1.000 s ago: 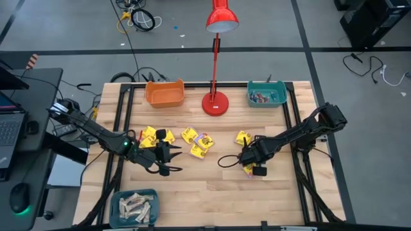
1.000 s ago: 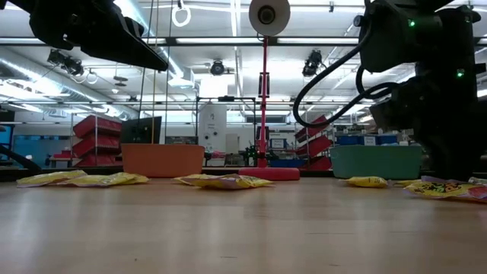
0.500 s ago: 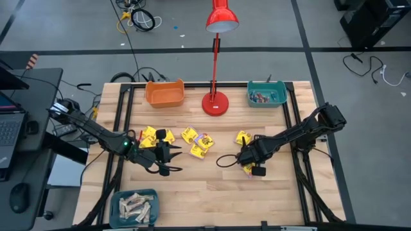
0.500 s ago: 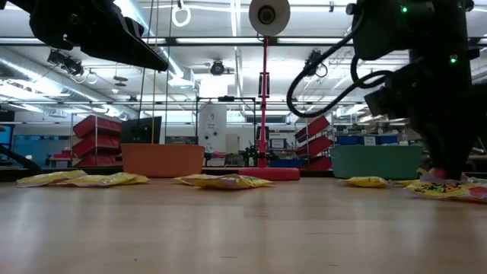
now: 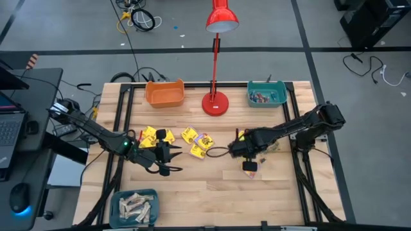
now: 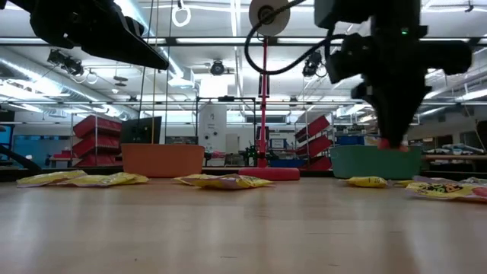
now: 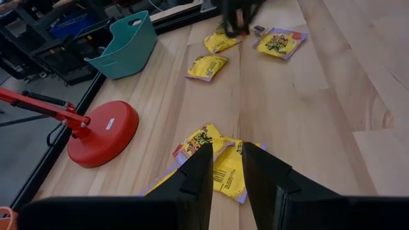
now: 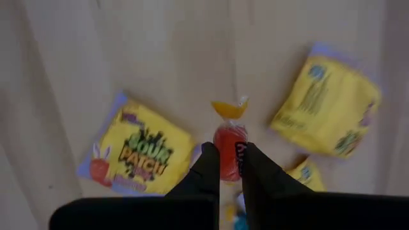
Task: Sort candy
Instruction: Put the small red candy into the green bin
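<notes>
My right gripper (image 8: 229,167) hangs above the right half of the table (image 5: 212,192), pointing down and shut on a small red wrapped candy (image 8: 229,156); the low view shows it (image 6: 389,141) well above the wood. Below it lie yellow candy packets (image 8: 137,153) (image 8: 326,105), flat on the table. More yellow packets lie mid-table (image 5: 198,142) and left of centre (image 5: 157,136). My left gripper (image 5: 169,160) hovers open near those, with nothing between its fingers (image 7: 198,176). My right gripper pinches the red candy's body (image 8: 230,145) between its two fingers, from above, pointing down. The orange twisted wrapper end (image 8: 229,108) sticks out past the fingertips. The candy is lifted clear of the table.
An orange bin (image 5: 165,93) stands at the far left and a teal bin (image 5: 266,95) with small pieces at the far right. The red lamp's base (image 5: 216,102) sits between them. A teal bin of pale beige bars (image 5: 135,206) stands at the near left.
My right gripper has risen from the table and gone a little toward the left edge, still pointing down. The red candy has come up with it, clear of the yellow packets it lay among.
</notes>
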Controlling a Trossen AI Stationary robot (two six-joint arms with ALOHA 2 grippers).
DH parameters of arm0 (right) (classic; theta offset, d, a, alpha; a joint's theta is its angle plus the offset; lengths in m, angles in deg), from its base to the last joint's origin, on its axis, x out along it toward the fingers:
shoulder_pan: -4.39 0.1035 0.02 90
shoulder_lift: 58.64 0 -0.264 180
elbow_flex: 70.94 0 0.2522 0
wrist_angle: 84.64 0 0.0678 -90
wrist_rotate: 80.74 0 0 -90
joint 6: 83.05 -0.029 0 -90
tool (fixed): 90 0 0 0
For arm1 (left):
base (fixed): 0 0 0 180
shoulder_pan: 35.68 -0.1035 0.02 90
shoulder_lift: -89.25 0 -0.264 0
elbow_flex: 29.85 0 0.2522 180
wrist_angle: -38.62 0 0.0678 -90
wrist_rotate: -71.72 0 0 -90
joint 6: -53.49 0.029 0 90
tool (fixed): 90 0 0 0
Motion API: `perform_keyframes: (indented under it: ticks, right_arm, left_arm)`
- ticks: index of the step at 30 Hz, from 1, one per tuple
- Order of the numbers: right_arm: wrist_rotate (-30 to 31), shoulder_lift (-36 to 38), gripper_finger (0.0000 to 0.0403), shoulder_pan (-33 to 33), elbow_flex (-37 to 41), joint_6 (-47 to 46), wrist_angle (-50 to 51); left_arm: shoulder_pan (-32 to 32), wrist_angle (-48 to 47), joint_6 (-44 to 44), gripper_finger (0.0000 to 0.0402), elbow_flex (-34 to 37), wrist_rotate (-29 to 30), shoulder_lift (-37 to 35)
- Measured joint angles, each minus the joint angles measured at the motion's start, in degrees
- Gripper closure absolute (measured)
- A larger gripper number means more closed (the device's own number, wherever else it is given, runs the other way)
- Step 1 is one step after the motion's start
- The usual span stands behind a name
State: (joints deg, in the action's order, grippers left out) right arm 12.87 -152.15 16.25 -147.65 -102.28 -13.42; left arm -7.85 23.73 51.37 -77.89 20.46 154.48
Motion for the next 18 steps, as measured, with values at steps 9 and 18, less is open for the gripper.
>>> perform_keyframes:
  ticks: [9, 18]
  right_arm:
    - [1.03, 0.00, 0.0376, -8.19, -3.14, 6.87, 0.12]
    - [2.23, 0.02, 0.0378, -18.18, -4.58, 12.38, 0.16]
  left_arm:
    - [0.01, -0.04, 0.28, 0.0314, 0.00, 0.00, 0.00]
    - [0.01, -0.08, 0.32, 0.0314, 0.00, 0.00, 0.00]
